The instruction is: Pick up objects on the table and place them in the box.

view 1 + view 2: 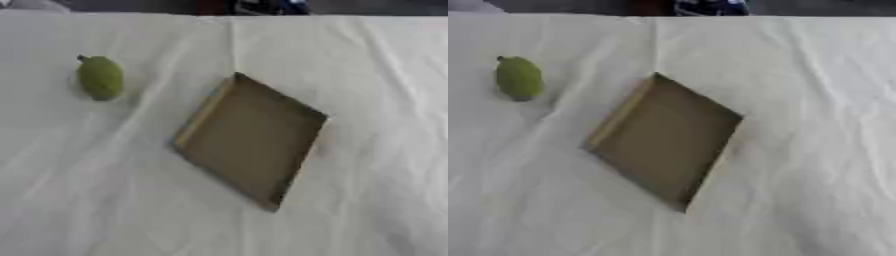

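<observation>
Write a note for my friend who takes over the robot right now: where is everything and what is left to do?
Robot hands: neither the left nor the right one shows in either view, so their state is unknown.
Things: a green fruit lies on the white tablecloth, to the left of the box and apart from it. The shallow brown box sits near the middle, turned cornerwise.
Done: nothing yet; the box looks empty.
Left: pick up the green fruit and put it in the box. It lies on the left side, so the left hand is probably the handier one.
</observation>
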`<state>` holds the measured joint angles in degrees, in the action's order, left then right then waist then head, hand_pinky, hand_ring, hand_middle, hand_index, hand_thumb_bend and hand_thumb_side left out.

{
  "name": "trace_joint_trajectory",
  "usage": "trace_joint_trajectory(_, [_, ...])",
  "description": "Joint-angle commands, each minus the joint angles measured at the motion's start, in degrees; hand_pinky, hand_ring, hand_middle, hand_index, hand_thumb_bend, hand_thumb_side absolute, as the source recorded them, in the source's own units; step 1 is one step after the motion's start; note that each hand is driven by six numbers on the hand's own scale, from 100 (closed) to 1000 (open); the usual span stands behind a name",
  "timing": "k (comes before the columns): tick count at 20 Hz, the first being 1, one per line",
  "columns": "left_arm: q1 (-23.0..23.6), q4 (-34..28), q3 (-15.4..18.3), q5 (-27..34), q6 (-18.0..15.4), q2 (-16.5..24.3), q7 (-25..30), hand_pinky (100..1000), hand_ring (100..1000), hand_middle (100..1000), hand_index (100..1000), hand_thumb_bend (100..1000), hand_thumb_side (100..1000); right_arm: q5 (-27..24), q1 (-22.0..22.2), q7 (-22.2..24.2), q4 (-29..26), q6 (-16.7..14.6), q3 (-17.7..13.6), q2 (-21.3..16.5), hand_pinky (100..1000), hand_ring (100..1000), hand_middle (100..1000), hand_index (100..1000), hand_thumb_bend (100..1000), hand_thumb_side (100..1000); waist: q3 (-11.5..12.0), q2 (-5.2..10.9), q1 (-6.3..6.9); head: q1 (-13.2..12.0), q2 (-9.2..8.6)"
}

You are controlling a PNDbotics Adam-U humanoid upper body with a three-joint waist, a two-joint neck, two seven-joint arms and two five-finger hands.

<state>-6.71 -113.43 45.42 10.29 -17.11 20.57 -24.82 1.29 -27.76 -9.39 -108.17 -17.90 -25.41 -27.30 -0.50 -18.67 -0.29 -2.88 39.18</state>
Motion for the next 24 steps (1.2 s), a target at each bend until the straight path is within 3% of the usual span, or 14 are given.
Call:
trace_joint_trajectory(1, [0.1, -1.2, 0.3, -0.5, 0.0, 1.8, 0.4, 742, 563, 593, 751, 100, 625, -0.3, -0.6, 0.1, -0.7, -0.1, -0.3, -1.8, 723, 640, 633, 755, 100, 271, 0.0, 1.07, 0.08, -0.1, -0.57])
trace_joint_trajectory(6, [0.3, 1.4, -2.1, -3.4, -1.0, 5.2, 4.2, 762, 581, 628, 779, 100, 542, -0.4, -0.7, 0.3, -0.7, -0.1, -0.2, -1.8, 723, 640, 633, 755, 100, 272, -0.1, 1.1, 0.21, -0.3, -0.46])
trace_joint_trajectory(12, [-2.9, 10.4, -8.0, -15.4, -4.1, 14.3, 16.0, 826, 657, 743, 863, 100, 443, -0.6, -0.8, 0.7, -0.6, -0.1, 0.1, -1.7, 723, 640, 633, 755, 100, 271, -0.6, 1.47, 0.33, -0.9, -0.21])
trace_joint_trajectory(18, [-6.9, 21.8, -17.8, -24.2, -12.1, 24.0, 23.8, 845, 695, 777, 908, 100, 388, -0.9, -0.9, 1.1, -0.6, -0.2, 0.6, -1.5, 724, 641, 633, 755, 100, 271, -1.3, 1.78, 0.55, -1.6, -0.03])
trace_joint_trajectory(24, [-9.8, 30.6, -26.3, -30.2, -18.6, 30.0, 26.7, 864, 735, 801, 927, 100, 378, -1.3, -1.1, 1.6, -0.4, -0.3, 0.9, -1.4, 725, 641, 633, 755, 100, 272, -2.0, 1.86, 0.81, -2.0, 0.16])
